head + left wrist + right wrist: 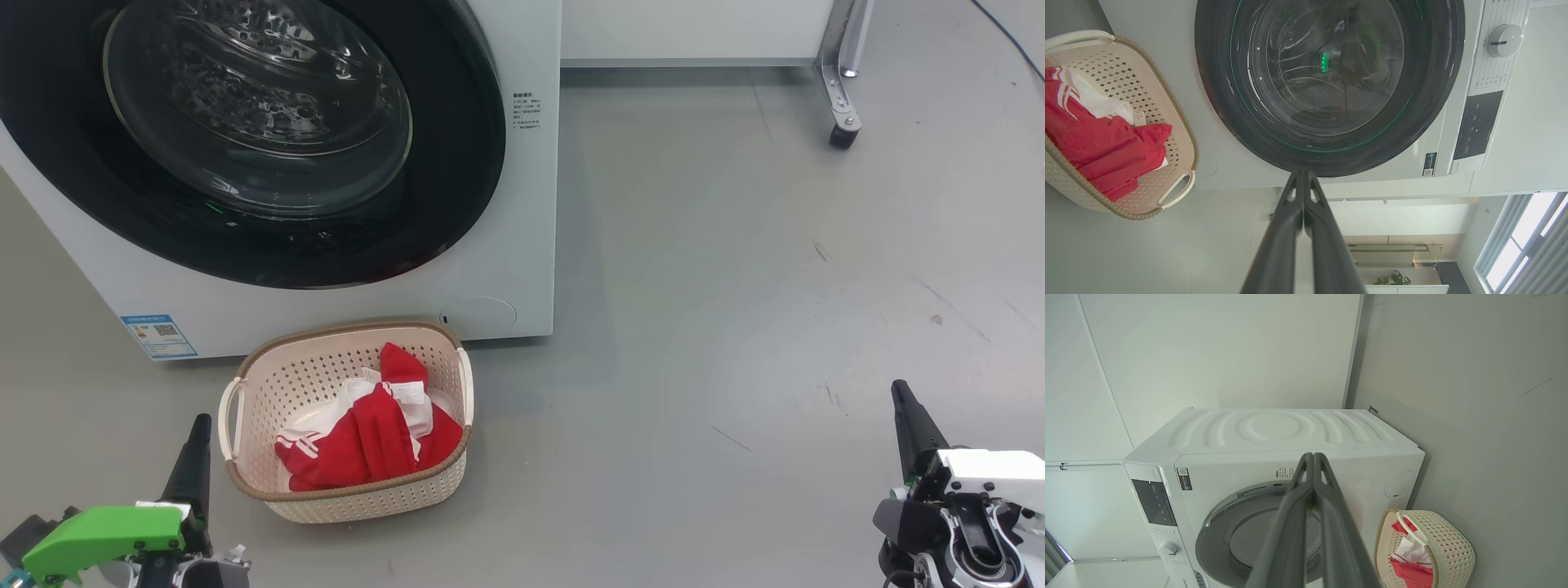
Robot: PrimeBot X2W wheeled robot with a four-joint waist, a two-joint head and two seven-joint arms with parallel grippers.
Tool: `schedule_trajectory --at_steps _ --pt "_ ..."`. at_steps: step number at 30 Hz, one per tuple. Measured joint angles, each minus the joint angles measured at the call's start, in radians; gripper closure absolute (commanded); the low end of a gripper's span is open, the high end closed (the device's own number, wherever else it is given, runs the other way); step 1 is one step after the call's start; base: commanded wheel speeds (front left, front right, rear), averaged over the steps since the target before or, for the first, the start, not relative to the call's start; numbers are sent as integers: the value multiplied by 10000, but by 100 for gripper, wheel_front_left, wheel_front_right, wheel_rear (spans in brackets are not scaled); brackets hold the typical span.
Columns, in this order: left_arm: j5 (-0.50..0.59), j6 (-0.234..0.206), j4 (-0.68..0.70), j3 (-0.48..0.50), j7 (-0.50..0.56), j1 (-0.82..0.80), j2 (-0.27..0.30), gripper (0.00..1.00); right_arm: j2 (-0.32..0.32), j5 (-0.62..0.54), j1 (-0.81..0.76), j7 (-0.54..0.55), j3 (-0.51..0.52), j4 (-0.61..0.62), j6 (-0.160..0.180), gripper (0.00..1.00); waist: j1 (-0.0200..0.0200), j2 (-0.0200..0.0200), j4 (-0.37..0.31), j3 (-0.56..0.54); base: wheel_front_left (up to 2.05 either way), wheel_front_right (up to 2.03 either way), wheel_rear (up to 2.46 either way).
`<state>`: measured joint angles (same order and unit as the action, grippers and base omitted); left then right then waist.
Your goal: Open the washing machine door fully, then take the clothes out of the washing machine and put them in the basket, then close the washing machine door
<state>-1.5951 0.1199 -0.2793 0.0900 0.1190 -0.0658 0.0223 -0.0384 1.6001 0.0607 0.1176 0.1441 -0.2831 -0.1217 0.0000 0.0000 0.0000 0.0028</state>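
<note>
The washing machine (522, 204) stands on the grey floor (735, 286). The washing machine door (245, 139) sits shut, flat against the machine's white front, and its glossy black rim rings the clear glass bowl. The steel drum behind the glass looks bare.

The basket (238, 478) stands on the floor just in front of the machine's bottom edge, below the door and apart from it. The clothes (367, 441) lie inside it in a crumpled red heap with white stripes and trim, bunched toward the near side. A blue label (159, 335) is stuck near the machine's lower front corner.

The left tool (199, 426) hangs low beside the basket's handle, closed and empty, with its two dark fingers (1286, 228) pressed together. The right tool (903, 398) is well off to the other side over bare floor. It is also closed with nothing in it.
</note>
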Motion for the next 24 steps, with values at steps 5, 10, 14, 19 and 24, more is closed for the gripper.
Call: schedule_trajectory --at_steps 5,10,14,19,24 --pt "-2 2 4 -2 -2 0 2 100 0 0 0 0 -2 8 0 100 0 0 0 0 0 0 0" --pt "-2 2 6 -2 -2 0 2 100 2 0 0 0 -4 12 0 100 0 0 0 1 0 0 0" --pt "-2 2 8 -4 -2 0 2 100 2 0 0 0 -8 13 0 100 0 0 0 1 0 0 0" --pt "-2 2 10 -4 -2 0 2 100 2 0 0 0 -12 15 0 100 0 0 0 1 0 0 0" --pt "-4 2 10 -4 -2 0 2 100 2 0 0 -2 -12 17 0 100 0 0 0 1 0 0 0"
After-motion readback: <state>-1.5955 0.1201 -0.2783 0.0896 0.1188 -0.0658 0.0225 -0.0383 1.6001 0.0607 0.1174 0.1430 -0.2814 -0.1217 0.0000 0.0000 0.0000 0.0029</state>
